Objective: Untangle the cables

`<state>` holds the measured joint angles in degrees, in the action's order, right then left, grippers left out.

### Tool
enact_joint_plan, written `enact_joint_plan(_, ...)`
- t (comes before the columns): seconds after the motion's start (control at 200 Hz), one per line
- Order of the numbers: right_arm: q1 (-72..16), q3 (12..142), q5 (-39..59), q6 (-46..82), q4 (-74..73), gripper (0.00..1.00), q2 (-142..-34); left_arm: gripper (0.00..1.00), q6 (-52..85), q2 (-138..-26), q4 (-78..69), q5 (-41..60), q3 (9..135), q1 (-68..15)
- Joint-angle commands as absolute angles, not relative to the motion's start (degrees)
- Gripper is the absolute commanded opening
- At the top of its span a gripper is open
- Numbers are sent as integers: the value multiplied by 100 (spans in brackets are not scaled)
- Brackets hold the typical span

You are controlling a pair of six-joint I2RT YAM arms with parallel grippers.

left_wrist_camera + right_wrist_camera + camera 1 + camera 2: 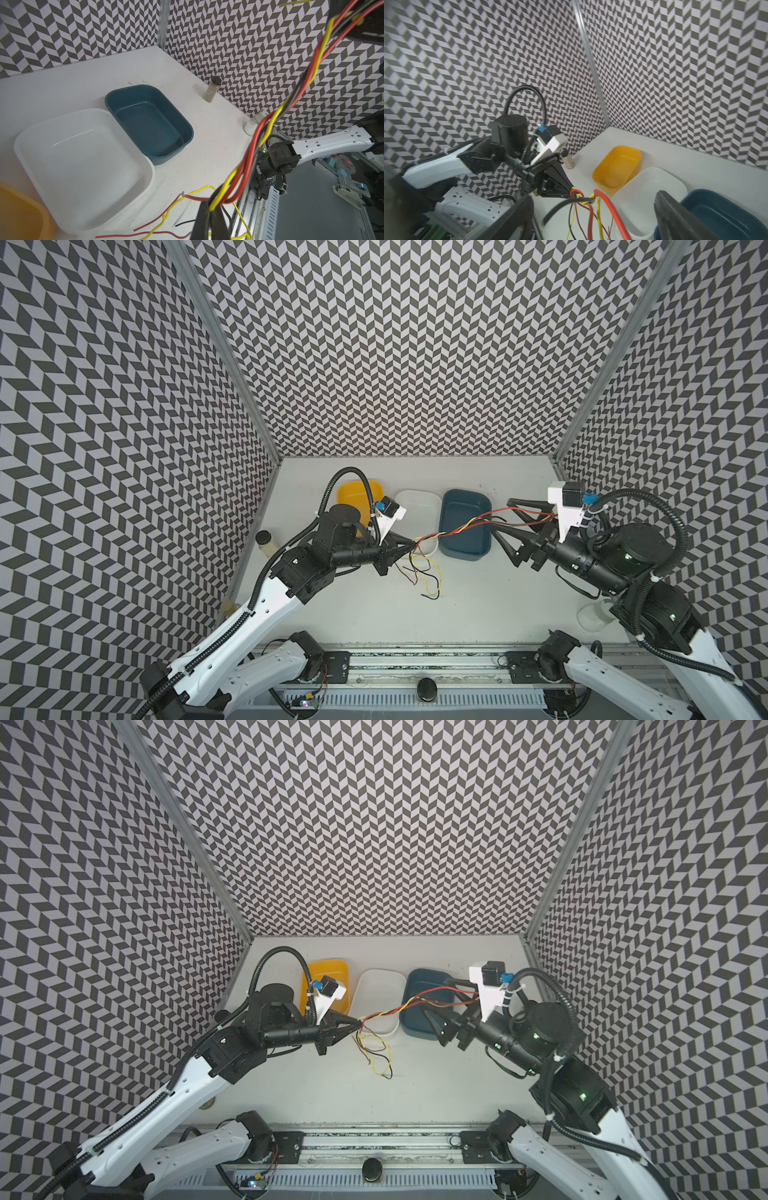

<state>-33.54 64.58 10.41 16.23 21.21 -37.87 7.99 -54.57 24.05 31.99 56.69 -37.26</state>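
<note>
Left end effector [412, 546] around cables [448, 534]

The cables [453, 531], thin red, black and yellow, run twisted together as one raised strand. Their loose ends splay on the table [478, 614].

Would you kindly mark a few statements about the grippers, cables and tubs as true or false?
1. The left gripper is shut on the twisted red, yellow and black cables. True.
2. The right gripper is clamped shut. False: its jaws stand wide apart, with the cables passing between them.
3. The white plastic tub sits between the orange plastic tub and the dark teal plastic tub. True.
4. A cable lies coiled inside the dark teal plastic tub. False: it is empty.
</note>
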Motion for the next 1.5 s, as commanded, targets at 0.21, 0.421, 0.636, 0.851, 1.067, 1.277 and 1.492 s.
enact_joint_plan(0.21,-3324,8049,-960,1526,3484,95,-4487,0,669,-5365,3238,2101,5775,-3803)
enact_joint_plan(0.421,-3314,8111,-615,1580,3426,99,-4522,0,701,-4836,3047,2212,5498,-3798)
enact_joint_plan(0.636,-3305,8284,-976,1817,3433,99,-4397,0,763,-5167,3322,1325,5660,-3806)
enact_joint_plan(0.851,-3307,9328,-1117,1891,4851,99,-5106,0,921,-5627,3709,895,6092,-3814)
enact_joint_plan(1.067,-3323,8058,1146,2734,3877,94,-5057,0,1027,-5917,3803,1139,6405,-3836)
enact_joint_plan(1.277,-4172,6489,1301,3622,1988,90,-5116,0,1044,-5954,3649,1406,6483,-4071)
enact_joint_plan(1.492,-4725,6210,1369,3602,1319,85,-5836,0,971,-5988,3354,1499,6183,-4169)
